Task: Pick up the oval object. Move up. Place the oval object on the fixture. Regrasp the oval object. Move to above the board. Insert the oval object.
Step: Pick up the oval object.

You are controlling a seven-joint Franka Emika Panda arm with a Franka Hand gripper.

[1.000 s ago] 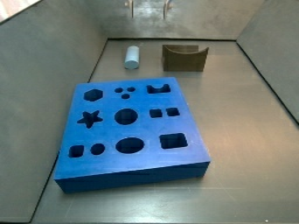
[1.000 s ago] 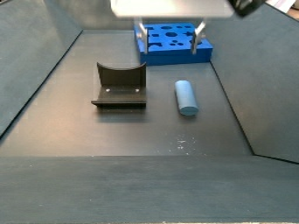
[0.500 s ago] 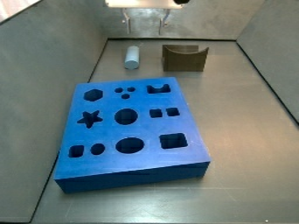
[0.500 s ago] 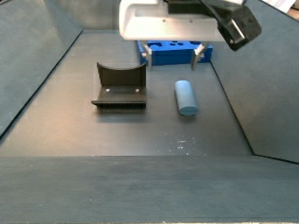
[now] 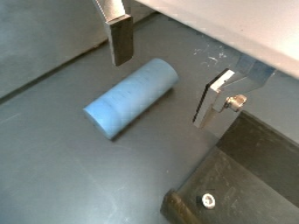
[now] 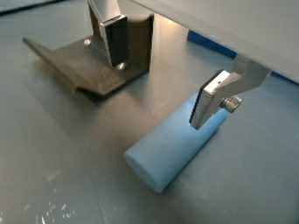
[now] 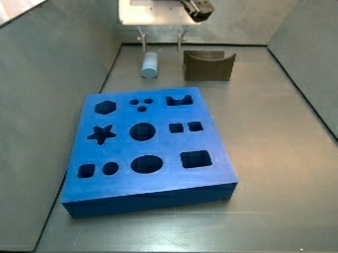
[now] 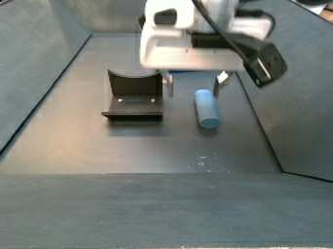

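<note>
Hand (image 8: 193, 85) has dropped lower, now right over the oval object (image 8: 205, 108).
Jaws wide, empty; fingers (image 5: 121, 41) straddle its long axis, fixture (image 8: 132, 95) beside.

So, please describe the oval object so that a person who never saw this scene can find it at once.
Start from the big blue board; past its far edge stands the small olive-brown fixture. The oval object lies flat on the floor beside the fixture, under the open gripper. It is the only smooth, pale grey-blue round peg there.
</note>
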